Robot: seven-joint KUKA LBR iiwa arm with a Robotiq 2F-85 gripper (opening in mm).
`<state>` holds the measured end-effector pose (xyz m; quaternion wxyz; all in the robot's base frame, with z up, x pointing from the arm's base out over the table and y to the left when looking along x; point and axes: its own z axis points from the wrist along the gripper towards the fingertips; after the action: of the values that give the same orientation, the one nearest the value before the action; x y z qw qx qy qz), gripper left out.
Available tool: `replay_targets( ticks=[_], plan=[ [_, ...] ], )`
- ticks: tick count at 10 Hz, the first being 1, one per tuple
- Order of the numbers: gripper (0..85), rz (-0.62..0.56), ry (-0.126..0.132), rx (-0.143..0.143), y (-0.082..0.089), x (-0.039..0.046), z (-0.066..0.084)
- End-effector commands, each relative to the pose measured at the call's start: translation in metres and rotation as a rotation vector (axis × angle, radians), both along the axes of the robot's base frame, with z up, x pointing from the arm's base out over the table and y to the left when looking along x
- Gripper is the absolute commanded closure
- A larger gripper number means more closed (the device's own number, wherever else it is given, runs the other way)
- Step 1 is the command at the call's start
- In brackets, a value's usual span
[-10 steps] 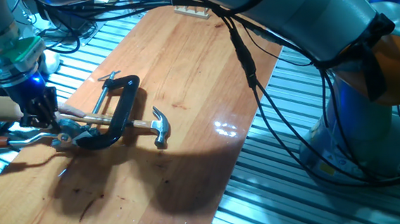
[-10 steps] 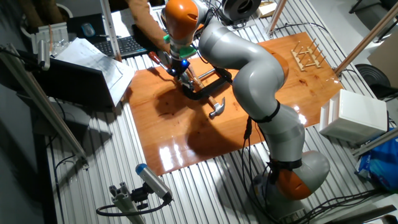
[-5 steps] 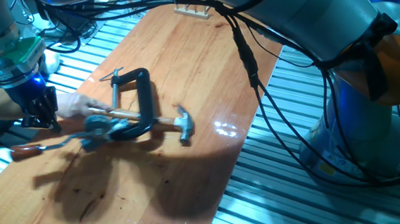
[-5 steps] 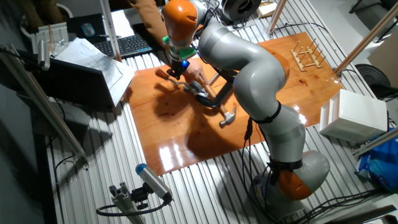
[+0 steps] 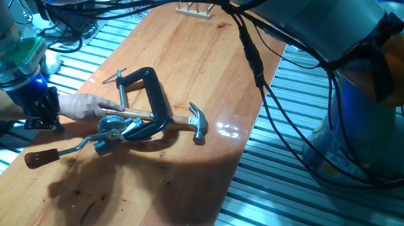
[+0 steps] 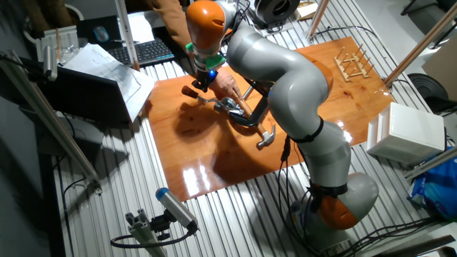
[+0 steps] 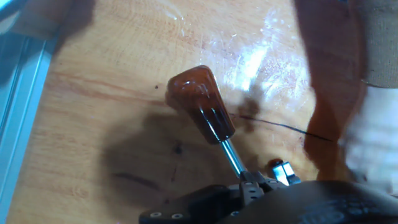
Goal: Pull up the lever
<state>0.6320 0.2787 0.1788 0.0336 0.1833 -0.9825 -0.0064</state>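
- One fixed view: the gripper [image 5: 43, 115] hangs at the left edge of the wooden board [image 5: 184, 64], above and just beside the lever [image 5: 65, 149]. The lever lies flat on the board, its red-brown knob [image 5: 40, 158] pointing left and its bent silver arm running right to a small hub [image 5: 109, 126]. That hub sits against a black C-clamp [image 5: 151, 106] with a hammer [image 5: 188, 119] lying across it. A person's hand [image 5: 87, 105] holds the hammer's handle, just right of the gripper.
- The other fixed view: the robot arm [image 6: 285, 78] reaches across the board to the far-left corner, where the gripper [image 6: 201, 80] sits just over the knob [image 6: 190, 91]. I cannot tell from here whether the fingers touch it.
- Hand view: the knob [image 7: 198, 99] lies on the board with its thin rod [image 7: 232, 155] running toward the camera, apart from the dark gripper body at the bottom edge. The fingertips are out of frame, but the jaws are shut.
- Step in hand, as I judge it: the approach, with the lever not yet gripped or raised. The next move calls for lowering onto the knob, pinching it from 2 sides, then lifting it in an arc about the hub, clear of the person's hand.
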Motion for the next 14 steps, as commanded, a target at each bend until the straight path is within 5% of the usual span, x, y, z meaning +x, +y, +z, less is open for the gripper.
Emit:
replay_targets(
  ticks=[1,14],
  plan=[
    [85.0,0.001,0.000,-0.003,0.0002,-0.0006,0.0000],
    [85.0,0.007,0.002,-0.012,0.0010,-0.0095,0.0028]
  ],
)
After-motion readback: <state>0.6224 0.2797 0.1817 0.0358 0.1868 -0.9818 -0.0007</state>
